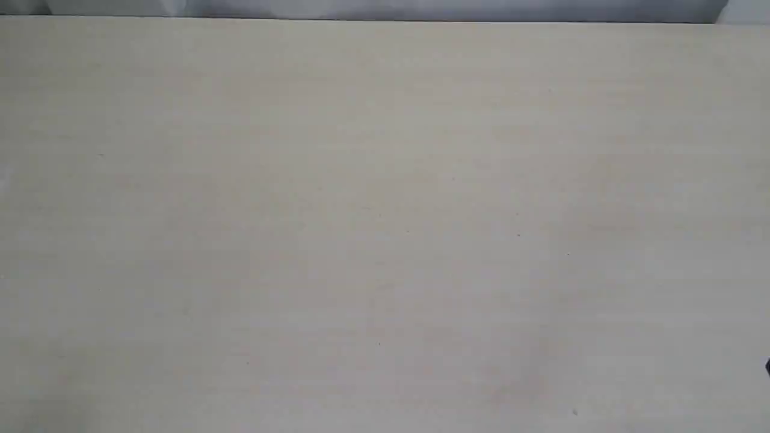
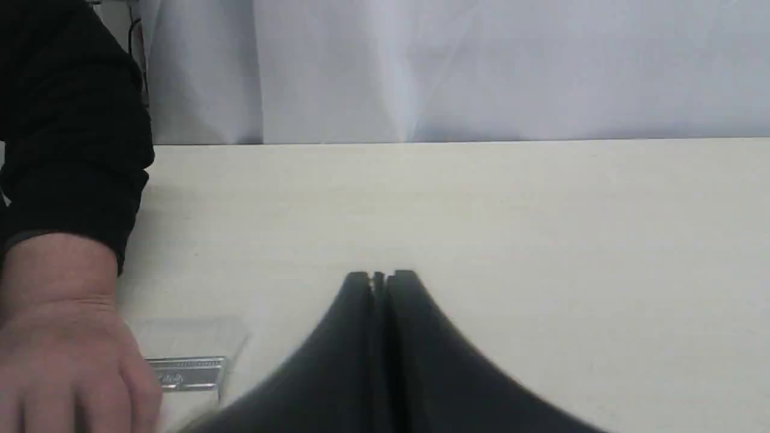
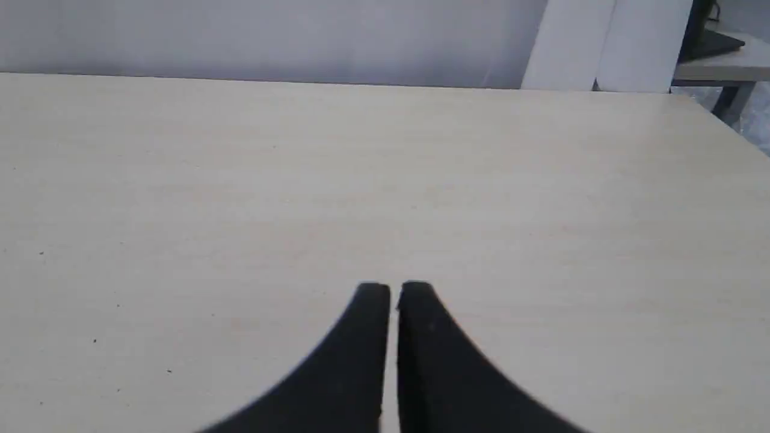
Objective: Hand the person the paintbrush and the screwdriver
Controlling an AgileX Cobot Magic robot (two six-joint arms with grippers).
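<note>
Holding nothing, my left gripper and right gripper are both closed; the person's hand partly covers the paintbrush on the worktop.

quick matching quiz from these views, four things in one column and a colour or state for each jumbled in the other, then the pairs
Things:
1 paintbrush ferrule
2 person's sleeve
3 table
4 left gripper

Colour or state:
a shut, holding nothing
b silver
c pale beige
d dark cloth

Pairs: 1-b, 2-d, 3-c, 4-a
</note>
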